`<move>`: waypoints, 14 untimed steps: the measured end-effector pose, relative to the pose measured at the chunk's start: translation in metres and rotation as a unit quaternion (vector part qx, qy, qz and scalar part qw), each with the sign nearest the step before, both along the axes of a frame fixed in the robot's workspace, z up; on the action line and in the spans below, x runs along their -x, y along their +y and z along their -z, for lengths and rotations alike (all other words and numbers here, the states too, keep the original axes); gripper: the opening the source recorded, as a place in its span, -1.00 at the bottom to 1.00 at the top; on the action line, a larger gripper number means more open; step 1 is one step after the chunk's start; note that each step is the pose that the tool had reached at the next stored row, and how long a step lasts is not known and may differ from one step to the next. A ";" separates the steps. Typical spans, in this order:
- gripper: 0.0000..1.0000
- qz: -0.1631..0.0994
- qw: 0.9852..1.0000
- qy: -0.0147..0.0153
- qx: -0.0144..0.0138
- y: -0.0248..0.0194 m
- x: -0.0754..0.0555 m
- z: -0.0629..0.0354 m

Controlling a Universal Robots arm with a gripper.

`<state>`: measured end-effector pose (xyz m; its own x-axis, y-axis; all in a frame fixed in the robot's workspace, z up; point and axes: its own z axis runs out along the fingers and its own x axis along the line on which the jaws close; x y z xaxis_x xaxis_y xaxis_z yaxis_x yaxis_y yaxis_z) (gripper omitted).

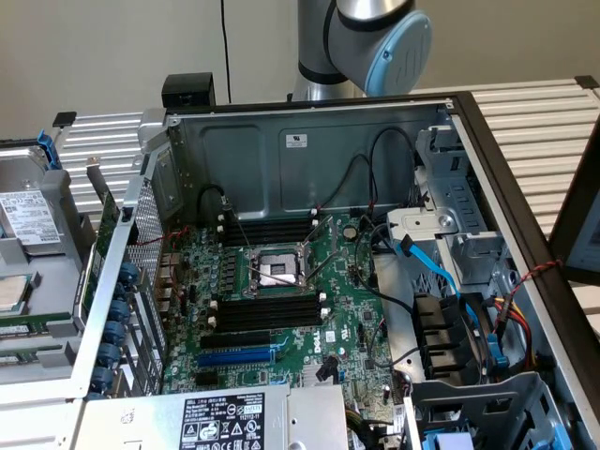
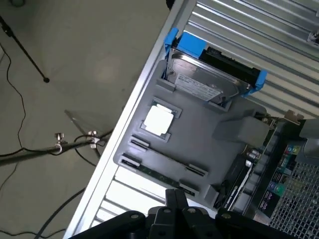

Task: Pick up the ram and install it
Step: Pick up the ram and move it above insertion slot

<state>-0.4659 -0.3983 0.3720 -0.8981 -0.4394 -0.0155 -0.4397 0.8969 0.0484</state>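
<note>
My hand [image 2: 173, 196] has its fingers pressed together with nothing between them. It is poised close to the ram [image 2: 158, 174], which stands on its long edge in a groove of the grey tray [image 2: 199, 137]. A white square [image 2: 158, 120] lies just beyond it, then a hard drive [image 2: 204, 84] in a blue bracket [image 2: 189, 44]. In the exterior view, my arm [image 1: 375, 37] stands behind the open computer case [image 1: 309, 150], whose motherboard [image 1: 281, 300] is exposed on the slatted bench [image 1: 534, 112].

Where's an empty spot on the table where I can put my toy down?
Two bare patches of slatted table: one beyond the computer case wall at the exterior view's right, one at its left between the case and the gray tray. Inside the case is crowded with the motherboard, cables and drive bays.
</note>
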 end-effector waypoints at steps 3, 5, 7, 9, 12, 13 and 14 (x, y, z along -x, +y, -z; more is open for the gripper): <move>-0.80 -0.027 1.000 0.000 0.000 0.0000 0.000 0.0004; -0.80 -0.046 0.999 0.000 0.000 0.0000 0.000 0.0007; -0.80 -0.064 0.998 0.000 0.000 0.0000 0.000 0.0010; -0.80 -0.082 0.997 0.000 0.000 0.0000 0.000 0.0014; -0.80 -0.109 0.994 0.000 0.000 0.0000 0.000 0.0021; -0.80 -0.118 0.993 0.000 0.000 0.0000 0.000 0.0024; -0.80 -0.127 0.992 0.000 0.000 0.0000 0.000 0.0026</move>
